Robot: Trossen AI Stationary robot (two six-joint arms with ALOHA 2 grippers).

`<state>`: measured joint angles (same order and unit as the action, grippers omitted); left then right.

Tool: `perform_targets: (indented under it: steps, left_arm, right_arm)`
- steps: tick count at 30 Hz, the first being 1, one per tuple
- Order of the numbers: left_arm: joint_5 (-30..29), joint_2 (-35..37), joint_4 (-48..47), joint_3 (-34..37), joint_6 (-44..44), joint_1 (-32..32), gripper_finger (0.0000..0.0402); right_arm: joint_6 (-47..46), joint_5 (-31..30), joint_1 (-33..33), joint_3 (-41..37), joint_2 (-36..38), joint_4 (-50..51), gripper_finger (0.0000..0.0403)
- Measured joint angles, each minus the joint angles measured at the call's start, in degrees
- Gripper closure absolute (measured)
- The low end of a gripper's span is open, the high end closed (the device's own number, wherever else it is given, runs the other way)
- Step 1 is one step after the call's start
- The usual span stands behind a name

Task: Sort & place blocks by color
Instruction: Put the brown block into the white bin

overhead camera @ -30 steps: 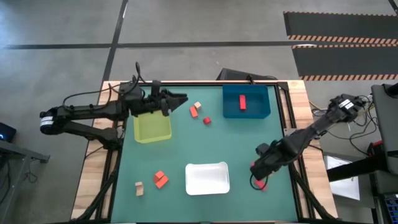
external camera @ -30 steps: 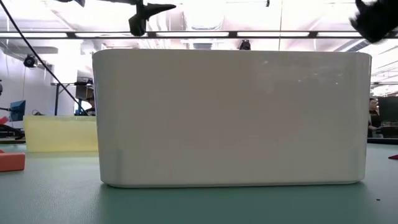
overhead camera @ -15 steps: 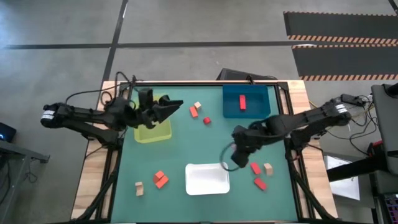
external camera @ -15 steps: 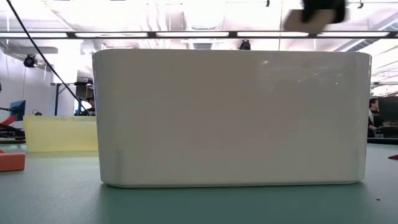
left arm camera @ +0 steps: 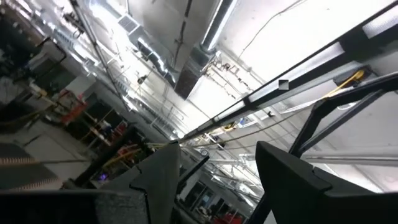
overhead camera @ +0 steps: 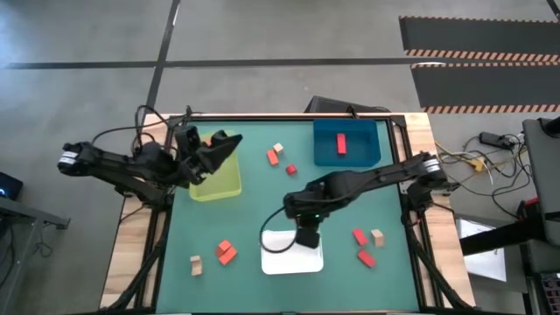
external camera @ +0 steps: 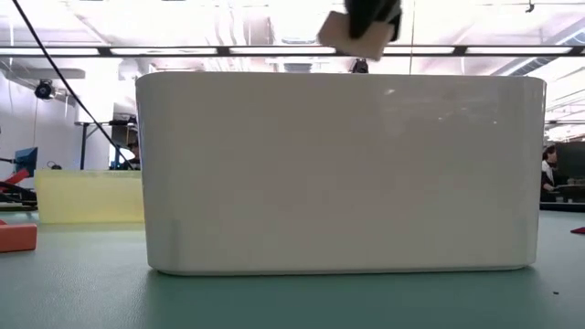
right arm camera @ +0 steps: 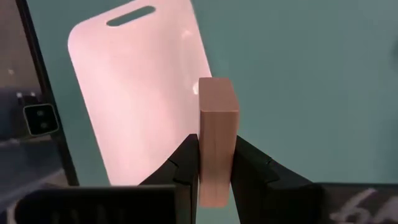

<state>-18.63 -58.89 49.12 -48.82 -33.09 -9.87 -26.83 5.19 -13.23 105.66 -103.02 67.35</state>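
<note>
My right gripper (overhead camera: 306,234) hangs over the white tray (overhead camera: 291,259), shut on a tan block (right arm camera: 217,124). In the low view the block (external camera: 352,32) shows above the tray's rim (external camera: 338,78). My left gripper (overhead camera: 229,143) is open and tipped upward above the far edge of the yellow-green tray (overhead camera: 214,181); in its wrist view it (left arm camera: 217,174) faces the ceiling. On the mat lie an orange-red, a tan and a red block (overhead camera: 278,157) near the middle far side, two orange-red blocks (overhead camera: 226,252) and a tan one (overhead camera: 196,264) near left. A red block (overhead camera: 341,143) lies in the blue tray (overhead camera: 325,156). My right gripper pinches the tan block by its two broad side faces (right arm camera: 214,168) between the two fingers (right arm camera: 186,165), coming from above and pointing down. The block's free end (right arm camera: 217,93) sticks out past the fingertips. It is lifted clear, above the white tray.
Two red blocks (overhead camera: 360,236), (overhead camera: 367,258) and a tan one (overhead camera: 377,236) lie on the mat right of the white tray. The white tray's wall (external camera: 338,174) fills the low view, with the yellow-green tray (external camera: 90,196) and an orange-red block (external camera: 16,236) to its left.
My right arm has swung from the blocks at the table's near right toward the left, carrying the tan block, and now holds it over the white tray. My left arm has drawn back toward the table's left edge, its gripper tipped upward.
</note>
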Motion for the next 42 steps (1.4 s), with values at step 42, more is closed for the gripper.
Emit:
perform_targets:
  steps: [42]
  left_arm:
    - [1.5,11.4,-0.1,1.6,5.0,0.1,0.0207]
  right_arm:
    - [9.6,2.2,-1.9,11.8,-25.7,2.0,0.0336]
